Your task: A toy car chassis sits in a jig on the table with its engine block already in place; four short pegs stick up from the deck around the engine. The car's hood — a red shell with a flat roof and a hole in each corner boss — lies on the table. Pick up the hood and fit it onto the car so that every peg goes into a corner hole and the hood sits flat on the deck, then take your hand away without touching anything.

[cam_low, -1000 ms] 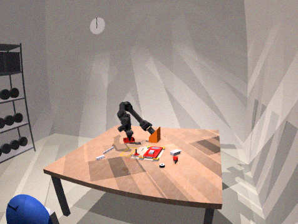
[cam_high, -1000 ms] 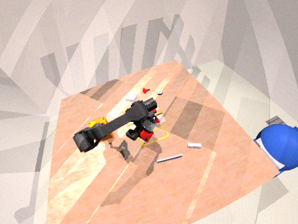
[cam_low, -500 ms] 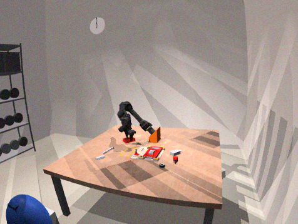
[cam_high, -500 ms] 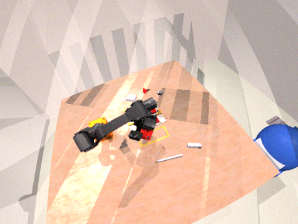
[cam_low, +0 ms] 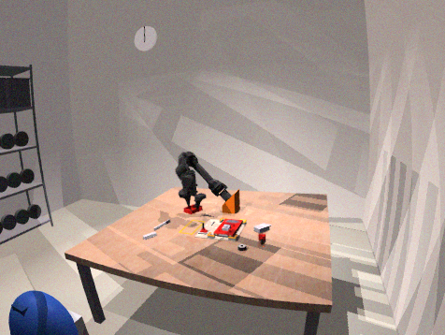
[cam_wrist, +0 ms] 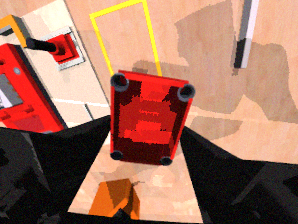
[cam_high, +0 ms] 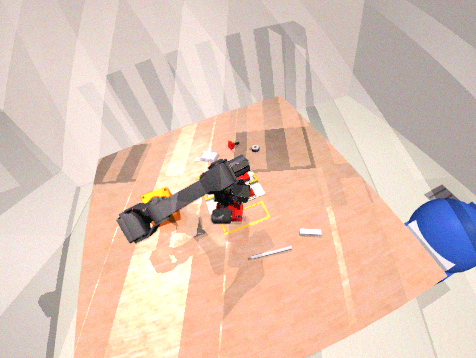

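My gripper [cam_high: 231,205] [cam_low: 193,206] [cam_wrist: 146,124] is shut on the red hood [cam_high: 237,213] [cam_low: 193,210] [cam_wrist: 150,120], held above the table near the yellow outline [cam_wrist: 101,46]. In the wrist view the hood shows a recessed middle and a dark ring at each corner. The red chassis [cam_low: 236,224] [cam_wrist: 41,109] sits in the white jig [cam_high: 257,191] [cam_wrist: 45,14], beside the hood and apart from it. The grey engine block [cam_low: 226,227] [cam_wrist: 7,94] is on its deck. The arm hides much of the chassis in the top view. The pegs are too small to tell.
An orange wedge [cam_low: 231,204] [cam_wrist: 111,197] stands near the jig. A thin silver bar [cam_high: 271,252] [cam_low: 162,225] and a white block [cam_high: 310,232] [cam_low: 150,236] lie on the outline's side. A pale block [cam_high: 209,156] [cam_low: 262,227], a small red piece [cam_high: 231,144] and a wheel [cam_high: 255,148] [cam_low: 242,247] lie beyond the jig.
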Controlling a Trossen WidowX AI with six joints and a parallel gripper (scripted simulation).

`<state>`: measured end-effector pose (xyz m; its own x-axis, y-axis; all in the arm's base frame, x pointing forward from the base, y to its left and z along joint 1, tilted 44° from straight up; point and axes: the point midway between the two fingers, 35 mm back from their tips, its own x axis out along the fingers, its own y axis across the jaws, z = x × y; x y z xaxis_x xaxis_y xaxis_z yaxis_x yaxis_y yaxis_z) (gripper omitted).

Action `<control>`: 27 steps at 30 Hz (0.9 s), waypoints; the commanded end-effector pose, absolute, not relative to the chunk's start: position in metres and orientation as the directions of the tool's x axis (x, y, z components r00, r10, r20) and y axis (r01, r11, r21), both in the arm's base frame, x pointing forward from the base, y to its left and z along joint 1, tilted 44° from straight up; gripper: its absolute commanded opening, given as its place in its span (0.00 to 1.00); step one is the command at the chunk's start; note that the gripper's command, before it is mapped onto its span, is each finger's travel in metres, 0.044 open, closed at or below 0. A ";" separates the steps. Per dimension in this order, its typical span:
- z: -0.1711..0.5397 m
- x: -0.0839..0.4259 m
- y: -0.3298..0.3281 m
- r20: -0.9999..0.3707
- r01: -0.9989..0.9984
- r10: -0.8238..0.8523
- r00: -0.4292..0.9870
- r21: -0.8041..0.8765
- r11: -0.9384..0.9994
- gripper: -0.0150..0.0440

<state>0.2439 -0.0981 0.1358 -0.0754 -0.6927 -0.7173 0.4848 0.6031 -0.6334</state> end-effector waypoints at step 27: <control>0.132 0.243 -0.093 -0.722 -0.041 -0.687 -0.080 -0.686 0.726 0.25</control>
